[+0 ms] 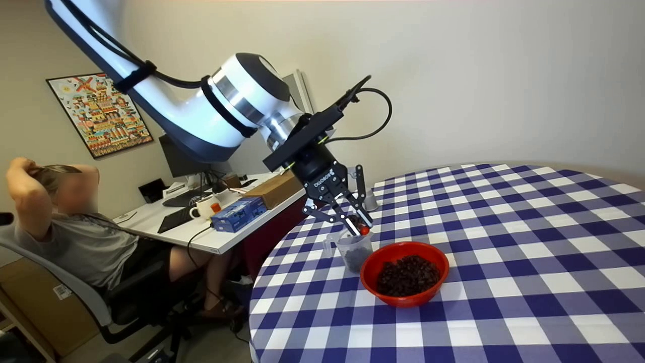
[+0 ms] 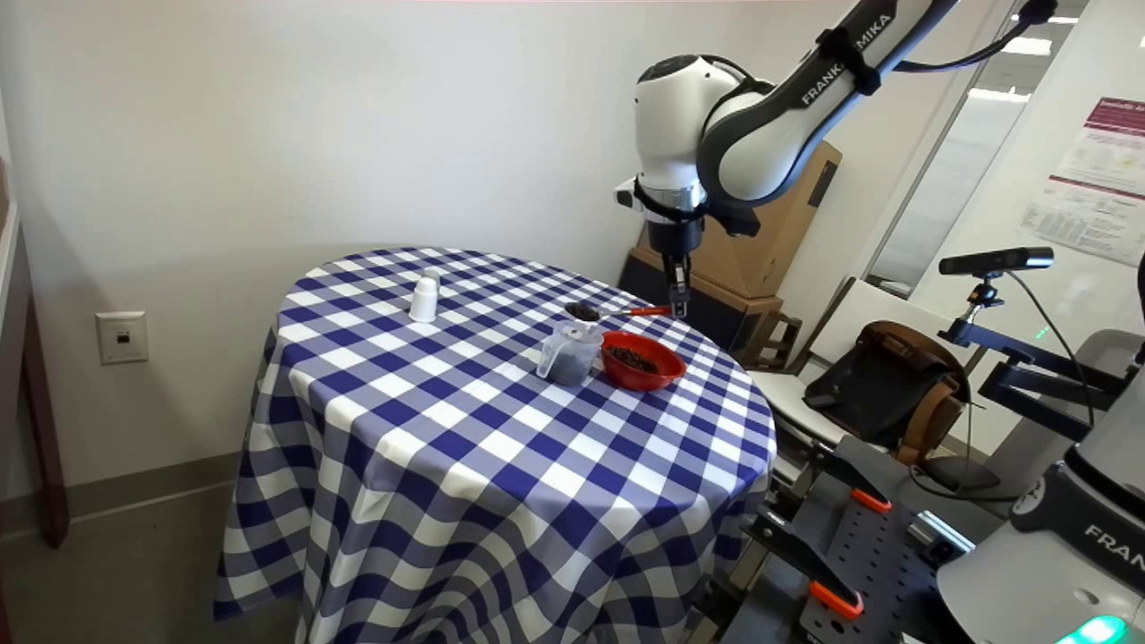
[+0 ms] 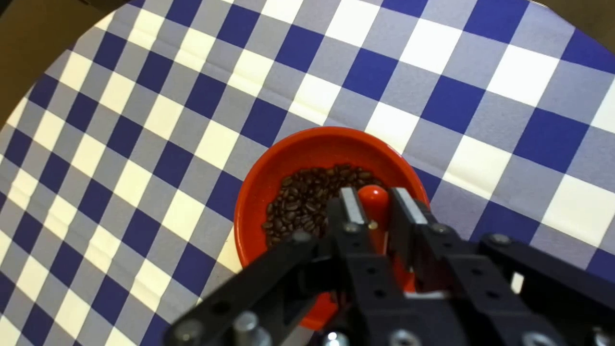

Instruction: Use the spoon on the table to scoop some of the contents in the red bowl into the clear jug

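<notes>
Table [image 3: 149, 226], red bowl [image 3: 312, 150] partly behind gripper [image 3: 379, 205] in wrist view.

In an exterior view the jug [image 2: 574, 347] sits on the table [image 2: 483, 429], just left of the bowl [image 2: 660, 376]; beans [image 2: 631, 360] in the bowl, more on the spoon [image 2: 637, 311]; handle's in the gripper [image 2: 678, 309], head's above the jug; couple containers [image 2: 423, 302] behind, further left.

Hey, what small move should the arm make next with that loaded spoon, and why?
I'd likely rotate the gripper slightly so the spoon starts tipping over the clear jug. In both exterior views its scooping end appears above the jug's mouth, dark beans heaped on it, and the wrist view shows its red handle between the fingers.
</notes>
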`<action>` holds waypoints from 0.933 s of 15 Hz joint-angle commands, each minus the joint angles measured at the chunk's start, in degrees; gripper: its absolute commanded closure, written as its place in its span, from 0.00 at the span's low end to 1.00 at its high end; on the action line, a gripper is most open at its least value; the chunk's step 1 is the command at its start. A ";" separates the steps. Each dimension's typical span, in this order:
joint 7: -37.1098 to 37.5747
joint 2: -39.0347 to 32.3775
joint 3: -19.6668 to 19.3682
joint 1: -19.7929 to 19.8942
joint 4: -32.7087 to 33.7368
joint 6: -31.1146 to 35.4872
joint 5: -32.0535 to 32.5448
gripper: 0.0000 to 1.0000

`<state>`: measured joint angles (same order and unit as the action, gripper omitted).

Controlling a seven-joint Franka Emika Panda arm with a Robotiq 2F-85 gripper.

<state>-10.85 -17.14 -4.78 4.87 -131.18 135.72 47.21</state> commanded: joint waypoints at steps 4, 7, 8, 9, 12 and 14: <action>4.11 3.11 -0.86 -0.30 -3.36 2.68 6.81 0.93; 5.72 3.58 -0.85 -0.34 -4.05 3.38 10.01 0.93; 6.36 3.78 -0.83 -0.34 -4.28 3.65 11.15 0.93; 7.07 3.93 -0.85 -0.32 -4.48 4.05 12.54 0.93; 9.09 4.35 -0.83 -0.22 -5.04 5.03 16.40 0.93; 10.39 4.57 -0.73 -0.13 -5.44 5.53 18.63 0.93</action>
<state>-3.09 -14.61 -5.00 4.88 -134.57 139.40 62.00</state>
